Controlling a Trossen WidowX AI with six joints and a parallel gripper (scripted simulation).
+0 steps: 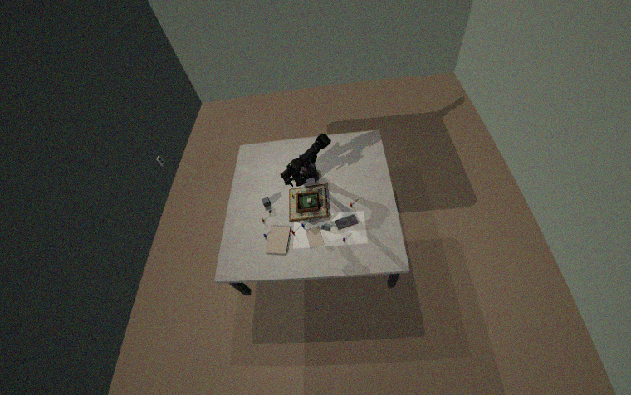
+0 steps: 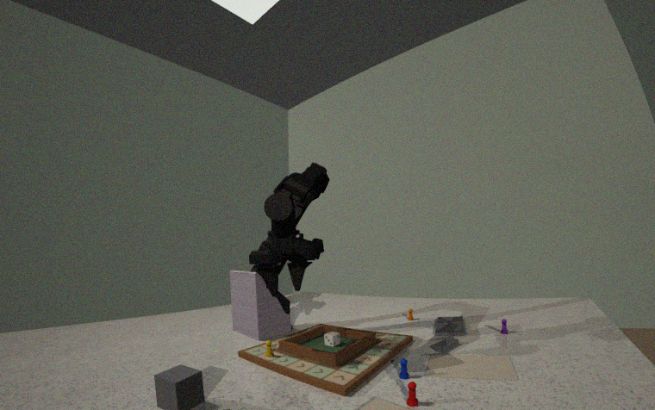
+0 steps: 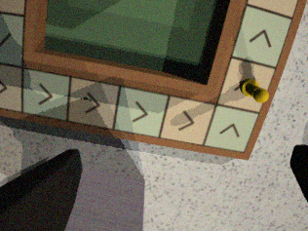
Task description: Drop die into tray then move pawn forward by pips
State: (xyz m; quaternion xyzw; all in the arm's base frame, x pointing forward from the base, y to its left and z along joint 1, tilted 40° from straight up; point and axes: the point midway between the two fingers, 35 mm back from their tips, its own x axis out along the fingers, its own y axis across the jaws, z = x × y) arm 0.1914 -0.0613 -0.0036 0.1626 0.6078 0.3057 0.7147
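The board (image 1: 309, 217) (image 2: 344, 388) (image 3: 224, 151) lies on the table, with the brown-walled, green-floored dice tray (image 2: 308, 352) (image 3: 132, 81) at its middle. The white die (image 1: 308, 200) (image 2: 332, 338) rests inside the tray; its top pips are too small to read surely, and it is outside the wrist view. The yellow pawn (image 1: 292, 196) (image 2: 269, 348) (image 3: 254, 91) stands upright on a cream square, the square just past the green corner square along the arrows. My black gripper (image 2: 292, 300) (image 3: 186, 150) is wide open and empty, raised behind the board's edge, apart from the pawn.
A tall lilac block (image 2: 245, 308) (image 3: 107, 194) stands close beside my fingers. A grey cube (image 1: 266, 203) (image 2: 178, 388) stands off the board. Red (image 2: 411, 394), blue (image 2: 403, 369), orange (image 2: 410, 314) and purple (image 2: 504, 326) pawns stand around. A dark block (image 1: 346, 221) (image 2: 449, 326) lies farther off.
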